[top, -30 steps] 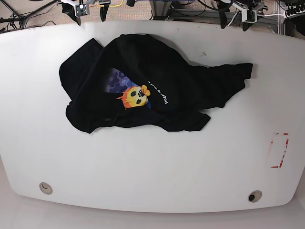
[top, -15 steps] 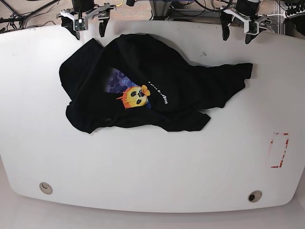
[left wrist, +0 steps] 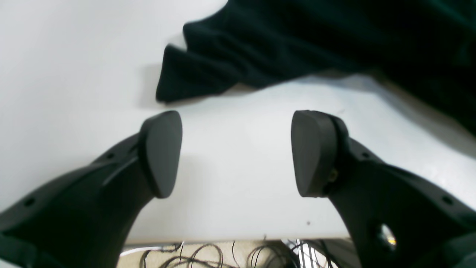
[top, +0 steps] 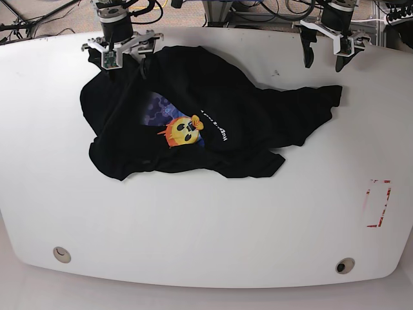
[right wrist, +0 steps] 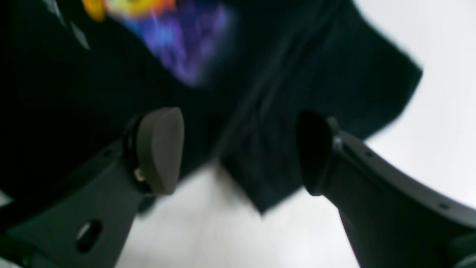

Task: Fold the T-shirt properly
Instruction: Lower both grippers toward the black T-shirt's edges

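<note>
The black T-shirt (top: 213, 116) lies crumpled on the white table (top: 206, 219), its flaming-skull print (top: 184, 131) facing up. My right gripper (top: 126, 63) is open above the shirt's far left edge. The right wrist view shows black cloth (right wrist: 297, 93) and the blurred print (right wrist: 167, 22) between and beyond its open fingers (right wrist: 160, 149). My left gripper (top: 323, 61) is open over bare table, just behind the shirt's right end (top: 326, 97). In the left wrist view that cloth corner (left wrist: 208, 63) lies a short way ahead of the open gripper (left wrist: 236, 152).
A red-marked rectangle (top: 377, 203) is on the table at the right. Two round holes (top: 62, 254) (top: 344, 265) sit near the front edge. Cables (left wrist: 223, 257) hang behind the table's far edge.
Both arms have come forward from behind the far edge over the table. The right gripper now hangs over the shirt's far left edge. The shirt has not moved.
</note>
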`<state>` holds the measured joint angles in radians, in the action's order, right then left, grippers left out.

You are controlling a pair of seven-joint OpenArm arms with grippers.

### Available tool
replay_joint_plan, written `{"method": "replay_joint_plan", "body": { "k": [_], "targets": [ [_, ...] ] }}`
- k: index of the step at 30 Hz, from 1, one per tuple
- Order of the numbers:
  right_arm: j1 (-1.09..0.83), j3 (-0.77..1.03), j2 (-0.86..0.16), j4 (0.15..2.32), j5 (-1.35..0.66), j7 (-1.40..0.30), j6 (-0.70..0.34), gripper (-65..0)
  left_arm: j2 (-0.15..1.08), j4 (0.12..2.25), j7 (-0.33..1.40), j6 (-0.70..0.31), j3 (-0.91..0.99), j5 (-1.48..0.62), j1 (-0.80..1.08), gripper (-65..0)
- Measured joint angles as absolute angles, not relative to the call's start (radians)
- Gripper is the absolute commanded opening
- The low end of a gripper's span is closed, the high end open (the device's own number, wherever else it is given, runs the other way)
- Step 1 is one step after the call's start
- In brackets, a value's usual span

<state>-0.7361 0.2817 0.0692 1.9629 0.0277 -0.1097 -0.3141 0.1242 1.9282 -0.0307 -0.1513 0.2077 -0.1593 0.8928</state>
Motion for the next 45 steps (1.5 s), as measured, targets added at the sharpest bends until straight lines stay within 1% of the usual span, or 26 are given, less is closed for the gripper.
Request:
{"method": "replay_joint_plan", "body": {
  "k": [12, 17, 24, 33, 45],
  "targets": [
    [-0.722, 0.290, 0.069, 1.945, 0.029, -0.123, -0.313, -18.9, 0.113, 1.943, -0.031, -0.157, 0.209, -0.159, 0.875, -21.5],
    [-0.700, 0.279, 0.068, 1.934, 0.076, -0.114, -0.313, -18.0, 0.118, 1.941, -0.028, -0.158, 0.217, -0.159, 0.875, -21.9],
    [-0.655, 0.286, 0.063, 1.892, 0.071, -0.117, -0.313, -15.9, 0.123, 1.937, -0.022, -0.157, 0.223, -0.159, 0.875, -21.8],
    [-0.569, 0.311, 0.039, 1.835, 0.018, -0.160, -0.310, -17.0, 0.123, 1.935, -0.019, -0.154, 0.224, -0.158, 0.872, -22.4],
    [-0.555, 0.343, 0.056, 1.797, -0.008, -0.192, -0.315, -17.9, 0.125, 1.939, -0.020, -0.154, 0.228, -0.159, 0.864, -22.5]
  ]
}}
